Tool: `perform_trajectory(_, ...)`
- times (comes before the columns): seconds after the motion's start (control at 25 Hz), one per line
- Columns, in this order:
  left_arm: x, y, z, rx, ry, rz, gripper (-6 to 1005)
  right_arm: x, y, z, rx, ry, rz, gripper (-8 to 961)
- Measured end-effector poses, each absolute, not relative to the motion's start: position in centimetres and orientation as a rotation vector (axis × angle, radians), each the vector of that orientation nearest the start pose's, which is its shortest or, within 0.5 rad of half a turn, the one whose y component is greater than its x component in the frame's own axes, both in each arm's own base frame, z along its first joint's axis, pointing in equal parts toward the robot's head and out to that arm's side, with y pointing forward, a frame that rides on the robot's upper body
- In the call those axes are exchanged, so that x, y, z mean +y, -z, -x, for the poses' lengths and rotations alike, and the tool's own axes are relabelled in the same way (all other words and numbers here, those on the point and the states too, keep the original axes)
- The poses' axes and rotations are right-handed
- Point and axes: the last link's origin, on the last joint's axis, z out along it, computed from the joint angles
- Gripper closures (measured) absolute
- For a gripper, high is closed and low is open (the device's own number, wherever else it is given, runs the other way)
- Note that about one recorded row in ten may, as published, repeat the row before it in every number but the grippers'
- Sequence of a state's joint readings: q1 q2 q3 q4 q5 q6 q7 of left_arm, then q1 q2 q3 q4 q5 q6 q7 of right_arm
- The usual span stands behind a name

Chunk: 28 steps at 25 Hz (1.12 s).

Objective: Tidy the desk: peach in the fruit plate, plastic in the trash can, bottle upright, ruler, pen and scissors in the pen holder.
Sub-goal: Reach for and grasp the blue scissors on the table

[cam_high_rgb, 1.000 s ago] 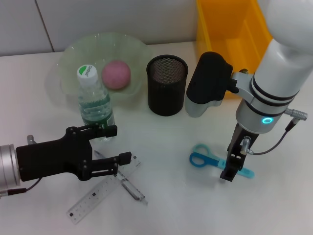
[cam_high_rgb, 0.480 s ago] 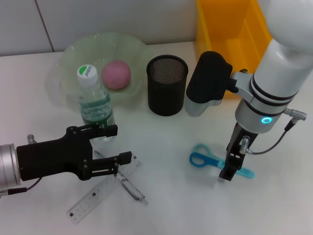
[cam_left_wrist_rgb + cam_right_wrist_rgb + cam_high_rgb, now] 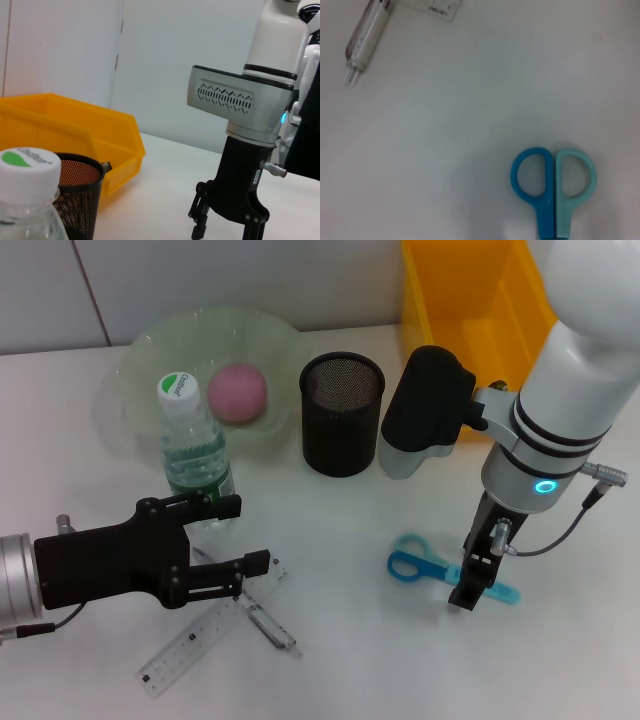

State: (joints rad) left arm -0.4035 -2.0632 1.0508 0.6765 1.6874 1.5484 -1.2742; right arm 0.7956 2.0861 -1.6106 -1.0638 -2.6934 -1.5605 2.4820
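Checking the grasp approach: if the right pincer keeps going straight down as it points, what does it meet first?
Probably the scissors: the right pincer points down over their blade end. Contact can't be judged.

scissors [image 3: 425, 562] flat, blue handles | bottle [image 3: 193, 452] upright | peach [image 3: 237, 391] in fruit plate [image 3: 140, 350]

Black mesh pen holder [image 3: 343, 412] taken as landmark: green fruit plate [image 3: 150, 360] just left of it with pink peach [image 3: 238, 391] inside, water bottle [image 3: 195, 453] upright at the plate's near edge, yellow bin [image 3: 470, 310] behind and to the right. Near-right of the holder, blue scissors [image 3: 418, 562] lie flat, the right gripper [image 3: 470, 592] down over their blades, fingers hard to read. Near-left of the holder, the left gripper [image 3: 235, 536] hangs with fingers spread above a clear ruler [image 3: 190, 645] and a pen [image 3: 268, 623].
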Motion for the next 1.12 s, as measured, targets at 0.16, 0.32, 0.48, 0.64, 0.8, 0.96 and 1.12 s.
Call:
perform_trajectory(0.16,29.94,2.08,25.38,-0.462,0.807,2.809,210,35.34,5.07,-17.90,0.618,1.002,2.704,206)
perform_trajectory(0.32,29.95,2.06,25.35,-0.459,0.807,2.811,210,35.30,5.18,-17.90,0.613,1.002,2.705,206)
perform_trajectory(0.48,29.95,2.04,25.35,-0.458,0.807,2.812,211,35.31,5.25,-17.95,0.612,0.998,2.704,207)
perform_trajectory(0.64,29.94,2.03,25.35,-0.459,0.808,2.813,211,35.25,5.31,-18.09,0.621,1.001,2.704,233)
perform_trajectory(0.8,29.89,2.02,25.39,-0.463,0.808,2.812,211,35.21,5.33,-18.18,0.626,1.005,2.704,339)
perform_trajectory(0.96,29.88,1.99,25.39,-0.464,0.808,2.812,211,35.23,5.33,-18.16,0.627,1.003,2.702,474)
perform_trajectory(1.12,29.86,1.97,25.41,-0.464,0.808,2.812,211,35.24,5.34,-18.14,0.628,1.002,2.701,583)
